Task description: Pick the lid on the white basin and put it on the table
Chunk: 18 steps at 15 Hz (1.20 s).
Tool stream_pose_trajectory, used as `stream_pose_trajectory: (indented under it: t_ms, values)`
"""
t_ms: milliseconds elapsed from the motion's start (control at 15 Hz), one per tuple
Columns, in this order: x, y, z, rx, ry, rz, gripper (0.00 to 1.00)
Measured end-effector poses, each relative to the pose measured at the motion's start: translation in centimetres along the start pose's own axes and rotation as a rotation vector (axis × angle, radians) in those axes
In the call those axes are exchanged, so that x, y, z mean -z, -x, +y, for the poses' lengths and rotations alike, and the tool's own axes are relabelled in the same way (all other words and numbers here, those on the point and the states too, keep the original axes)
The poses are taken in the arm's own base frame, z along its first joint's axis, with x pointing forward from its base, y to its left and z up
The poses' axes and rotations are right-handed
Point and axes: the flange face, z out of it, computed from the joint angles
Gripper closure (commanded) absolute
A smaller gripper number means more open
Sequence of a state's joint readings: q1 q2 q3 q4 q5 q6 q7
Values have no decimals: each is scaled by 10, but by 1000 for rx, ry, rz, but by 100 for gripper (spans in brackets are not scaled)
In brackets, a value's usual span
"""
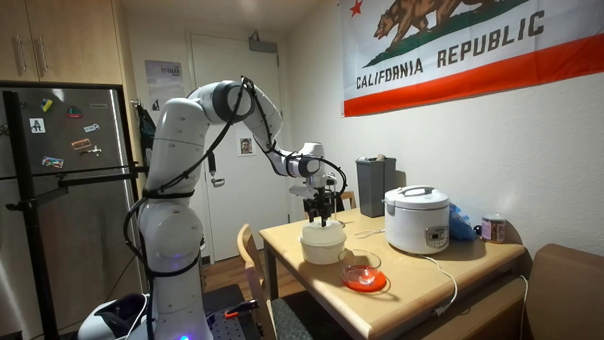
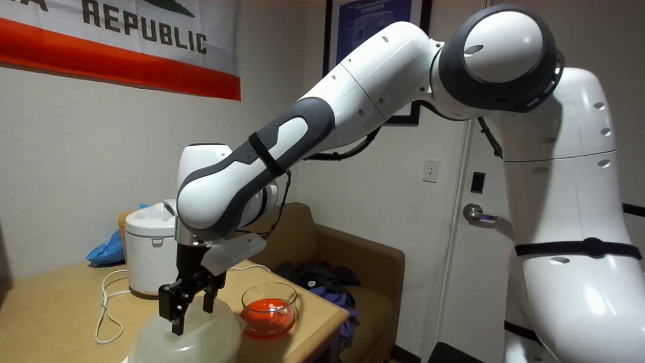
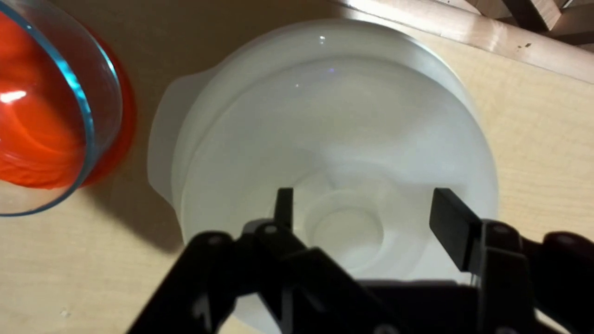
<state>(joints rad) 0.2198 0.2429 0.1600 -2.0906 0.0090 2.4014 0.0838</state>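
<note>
Exterior view: the counter (image 1: 415,283) carries a white rice cooker (image 1: 410,224) at right and, at left, a white basin (image 1: 323,253) topped by its lid (image 1: 323,233). The gripper (image 1: 317,221) is spread over that lid, contact unclear; right of the basin sits a glass bowl (image 1: 360,264).

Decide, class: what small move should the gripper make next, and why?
Probably close gently: in the wrist view the gripper is open across the round middle of the lid, which sits on the basin. Whether the gripper is low enough is hard to tell.
</note>
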Motion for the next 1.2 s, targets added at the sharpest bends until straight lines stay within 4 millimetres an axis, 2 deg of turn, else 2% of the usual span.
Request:
stream_pose_trajectory:
  t_ms: [67, 133, 867, 933, 1133, 1200]
  values:
    - [0, 0, 0, -1, 0, 0, 24]
    - [0, 0, 0, -1, 0, 0, 35]
    - [1, -1, -1, 0, -1, 2, 28]
    - [2, -1, -1, 1, -2, 3, 32]
    - [4, -2, -3, 4, -3, 8, 31]
    - [4, -3, -3, 5, -3, 10, 38]
